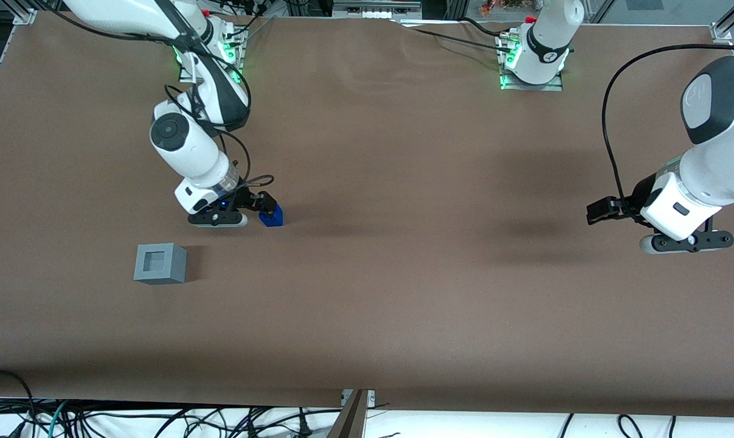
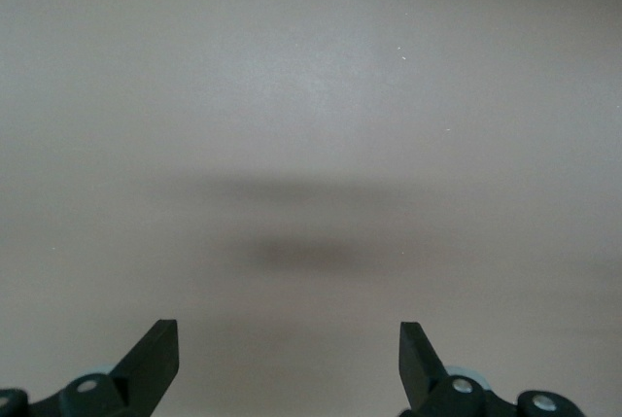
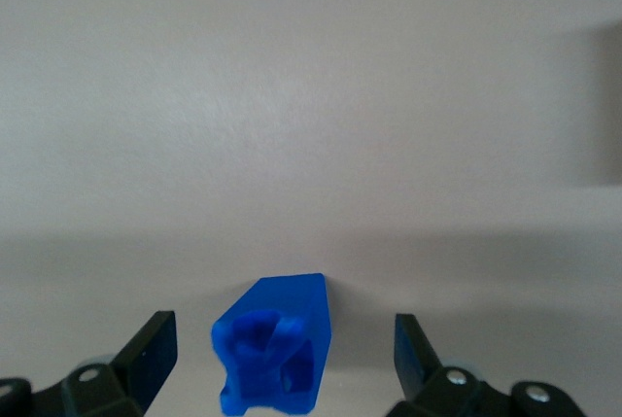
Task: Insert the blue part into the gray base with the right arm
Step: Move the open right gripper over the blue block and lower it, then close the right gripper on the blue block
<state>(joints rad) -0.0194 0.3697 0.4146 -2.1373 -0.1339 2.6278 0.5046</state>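
The blue part (image 1: 272, 216) stands on the brown table, a small deep-blue block with a notched top. The right arm's gripper (image 1: 266, 204) hangs low over it, fingers open. In the right wrist view the blue part (image 3: 274, 344) sits between the two black fingertips (image 3: 155, 349), with a gap on each side; neither pad touches it. The gray base (image 1: 160, 263), a light-gray cube with a square recess on top, stands nearer to the front camera than the gripper and apart from it, toward the working arm's end of the table.
The brown table (image 1: 403, 274) stretches bare toward the parked arm's end. Loose cables (image 1: 160, 420) lie below the table's near edge. A gray shape shows at the edge of the right wrist view (image 3: 607, 106).
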